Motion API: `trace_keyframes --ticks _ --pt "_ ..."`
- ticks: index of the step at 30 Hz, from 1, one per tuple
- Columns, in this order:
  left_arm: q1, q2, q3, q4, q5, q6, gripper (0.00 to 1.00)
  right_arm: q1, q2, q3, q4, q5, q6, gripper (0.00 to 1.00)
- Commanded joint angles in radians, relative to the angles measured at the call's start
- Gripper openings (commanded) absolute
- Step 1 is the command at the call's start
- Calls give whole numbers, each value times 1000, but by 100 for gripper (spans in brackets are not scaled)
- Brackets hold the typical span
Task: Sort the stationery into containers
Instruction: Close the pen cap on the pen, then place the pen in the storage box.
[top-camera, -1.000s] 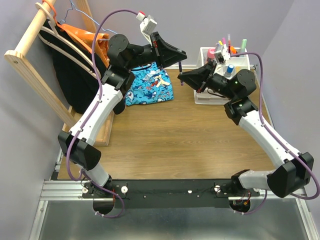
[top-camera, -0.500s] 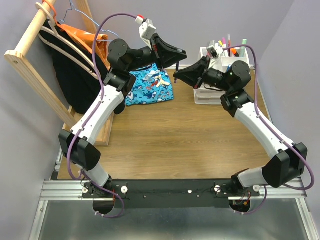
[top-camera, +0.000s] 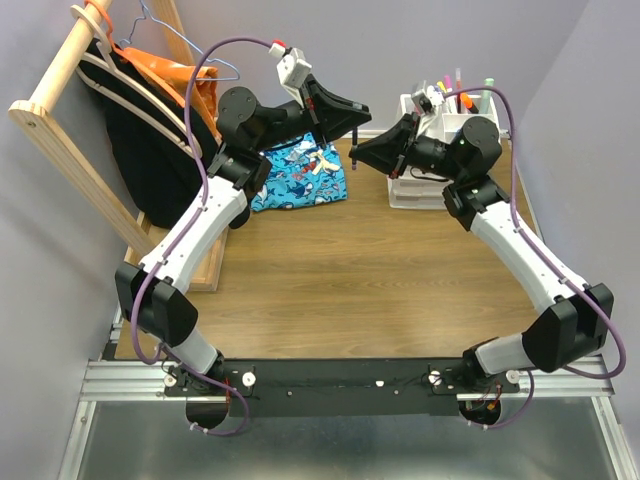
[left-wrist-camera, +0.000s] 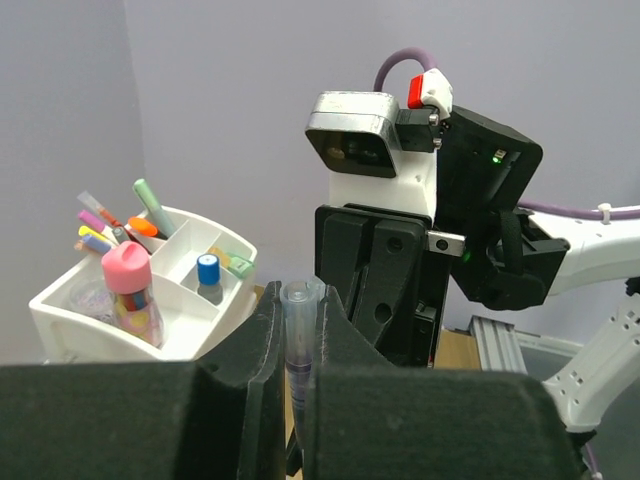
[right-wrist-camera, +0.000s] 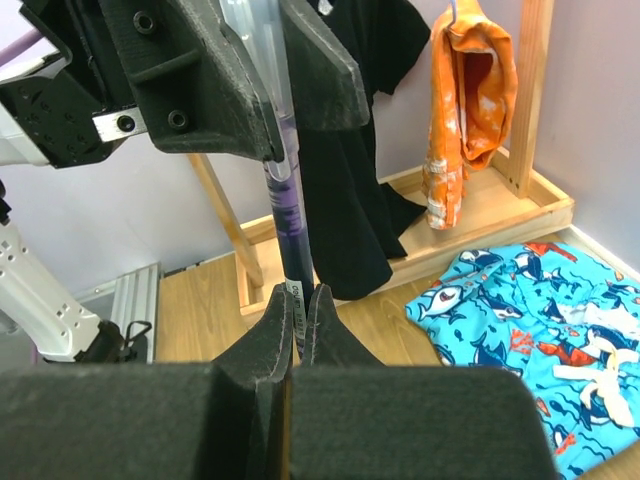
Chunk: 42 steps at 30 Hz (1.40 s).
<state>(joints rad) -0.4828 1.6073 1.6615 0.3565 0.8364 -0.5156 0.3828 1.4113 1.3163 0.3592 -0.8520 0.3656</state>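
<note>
soft, even light from above, bright all round, no glare anywhere. on the table (top-camera: 350, 270) the arms throw only pale, fuzzy shadows. the overhead view is crisp, though straight lines bow a little near its corners. up close, the left gripper (left-wrist-camera: 297, 293) and right gripper (right-wrist-camera: 300, 292) go to soft black blur at the bottom of their views; the pen (right-wrist-camera: 290, 230) and blue cloth (right-wrist-camera: 520, 320) read sharper.

Overhead, I see the pen (top-camera: 353, 133) only as a thin dark sliver, and my right arm (top-camera: 470, 150) covers much of the organiser (top-camera: 402, 192). From the left wrist, the left gripper (left-wrist-camera: 297, 295) hides the pen's lower half. From the right wrist, its top is cut off by the frame and its label print is too small to read.
</note>
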Motion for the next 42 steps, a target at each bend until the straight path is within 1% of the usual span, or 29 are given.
trace_keyframes --ticks 1,5,13,15,16,17,18,19,21,22,25,27,28,33,34,36,38,39,40,42 --pt "-30 51 -98 -298 191 8 0 -81 -41 202 326 202 71 1" --pt "-31 51 -100 -295 193 9 0 -81 -46 201 322 194 76 0" --pt "-40 39 70 -356 173 112 0 -78 -75 100 221 174 72 0" --pt "-40 29 104 -408 162 150 0 -78 -83 74 215 163 62 1" --pt "-40 26 113 -419 155 166 15 -78 -87 66 215 163 65 1" --pt "-40 17 119 -424 139 199 27 -79 -90 60 216 165 67 1" --pt "-40 11 127 -441 130 218 35 -79 -92 55 221 165 70 1" --pt "-40 8 135 -451 129 236 43 -79 -92 49 222 165 75 1" --pt "-40 0 155 -499 124 302 48 -79 -92 47 233 165 79 1" --pt "-40 -6 156 -505 122 322 55 -79 -91 47 234 165 81 1" --pt "-40 -29 162 -548 104 393 63 -79 -81 58 248 166 90 1" --pt "-39 -41 162 -577 83 423 65 -79 -71 67 259 162 95 0" --pt "-37 -41 162 -576 81 433 68 -79 -64 70 262 162 101 0" --pt "-36 -27 204 -550 99 396 70 -81 -41 80 258 179 113 1" --pt "-36 -26 205 -541 95 393 73 -81 -40 86 256 182 114 1" --pt "-36 -24 195 -477 86 347 73 -81 -35 96 248 189 122 1" --pt "-36 -17 210 -452 79 325 74 -81 -31 112 233 195 141 0" --pt "-36 -6 231 -442 79 324 92 -81 -29 112 218 195 148 1" --pt "-36 -1 237 -436 70 322 99 -81 -34 106 213 195 162 1" --pt "-34 12 245 -419 47 328 99 -81 -37 97 208 192 173 1"
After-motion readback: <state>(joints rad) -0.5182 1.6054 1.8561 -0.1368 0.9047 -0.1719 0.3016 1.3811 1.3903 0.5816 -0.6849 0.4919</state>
